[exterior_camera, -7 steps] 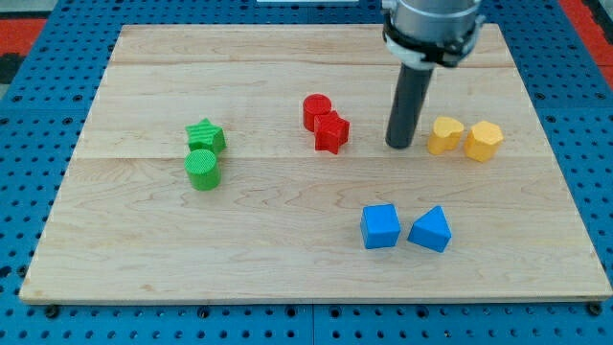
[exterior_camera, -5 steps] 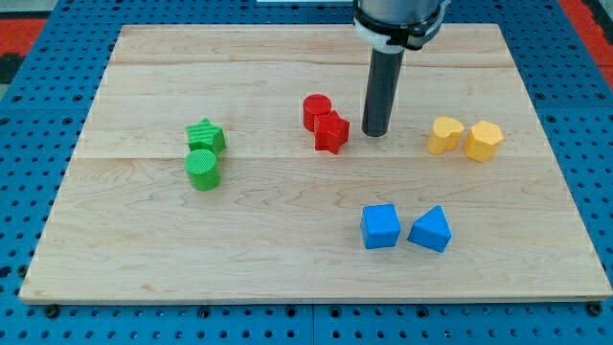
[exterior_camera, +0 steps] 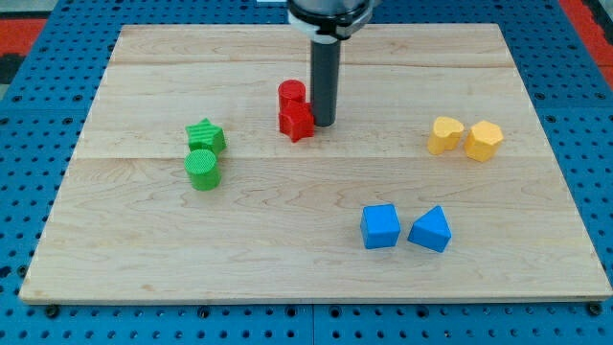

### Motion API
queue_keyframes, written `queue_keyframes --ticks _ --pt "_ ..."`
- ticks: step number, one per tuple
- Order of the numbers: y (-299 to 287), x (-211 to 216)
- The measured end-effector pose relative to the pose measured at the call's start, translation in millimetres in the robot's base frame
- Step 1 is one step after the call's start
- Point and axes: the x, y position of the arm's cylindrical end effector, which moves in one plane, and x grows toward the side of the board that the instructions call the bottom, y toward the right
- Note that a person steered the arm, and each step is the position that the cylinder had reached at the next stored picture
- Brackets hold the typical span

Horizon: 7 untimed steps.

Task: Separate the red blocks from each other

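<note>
Beside red star (exterior_camera: 297, 122), my tip (exterior_camera: 323, 124) touches.

A wooden board (exterior_camera: 134, 259) lies on a blue pegboard surface (exterior_camera: 29, 192) that reaches past it on every side. Toward the view's left, a green star block (exterior_camera: 206, 135) touches a green cylinder (exterior_camera: 202, 170) just below it. At the view's right, a yellow rounded block (exterior_camera: 444, 135) sits against a yellow hexagonal block (exterior_camera: 484, 141), and lower down a blue cube (exterior_camera: 380, 227) stands just beside a blue wedge-like block (exterior_camera: 430, 230).
</note>
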Motion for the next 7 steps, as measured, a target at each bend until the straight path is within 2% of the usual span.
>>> queue_keyframes --ticks 1,3,4,5,6,7 --pt "0.3 -27.4" --pt "-36.5 7.7" --pt "2.3 8.2" --pt "12.5 -30.6" --pt "41.7 -88.2" --pt "-33.7 -107.8"
